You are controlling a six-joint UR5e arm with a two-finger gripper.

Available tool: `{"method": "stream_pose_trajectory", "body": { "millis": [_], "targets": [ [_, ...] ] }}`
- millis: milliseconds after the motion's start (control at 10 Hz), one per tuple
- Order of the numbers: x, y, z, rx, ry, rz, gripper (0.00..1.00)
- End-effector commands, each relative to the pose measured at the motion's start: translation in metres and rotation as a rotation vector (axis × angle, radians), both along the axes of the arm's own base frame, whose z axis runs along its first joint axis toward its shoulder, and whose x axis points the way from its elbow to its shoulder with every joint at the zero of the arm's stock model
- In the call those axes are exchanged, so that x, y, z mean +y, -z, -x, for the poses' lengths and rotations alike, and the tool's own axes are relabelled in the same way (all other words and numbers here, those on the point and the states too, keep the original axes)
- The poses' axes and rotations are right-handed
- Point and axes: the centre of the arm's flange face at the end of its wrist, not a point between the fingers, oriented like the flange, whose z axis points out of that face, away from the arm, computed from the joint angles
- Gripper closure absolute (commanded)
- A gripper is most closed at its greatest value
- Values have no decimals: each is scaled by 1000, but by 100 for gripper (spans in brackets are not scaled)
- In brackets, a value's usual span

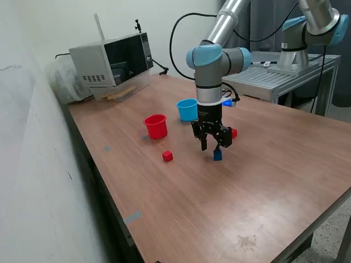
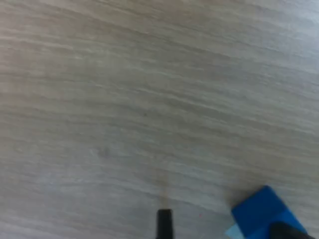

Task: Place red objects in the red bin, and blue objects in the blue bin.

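The arm reaches down over the middle of the wooden worktop (image 1: 181,203), its gripper (image 1: 211,145) pointing straight down with the jaws spread. A blue cube (image 1: 218,155) sits on the worktop at the tip of the finger nearer the exterior view's right; whether that finger touches it cannot be told. In the wrist view the same blue cube (image 2: 264,211) shows at the edge of the picture, with one dark fingertip (image 2: 165,223) well apart from it and bare wood between them, so the jaws pinch nothing. A red cube (image 1: 167,156) lies on the worktop toward the exterior view's left of the gripper, in front of the red cup (image 1: 156,126). The light blue cup (image 1: 187,109) stands upright just beside the red cup, toward the exterior view's right and farther back. A second red cube (image 1: 234,132) peeks out just behind the gripper. A microwave (image 1: 112,63) stands at the far corner of the worktop.
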Motion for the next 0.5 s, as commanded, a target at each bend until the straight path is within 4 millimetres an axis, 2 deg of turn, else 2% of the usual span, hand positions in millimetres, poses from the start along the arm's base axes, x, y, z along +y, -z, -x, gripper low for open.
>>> {"method": "stream_pose_trajectory", "body": {
  "millis": [0, 400],
  "targets": [
    [6, -1, 2, 2, 7, -10, 0],
    [6, -3, 2, 1, 7, -10, 0]
  ]
}}
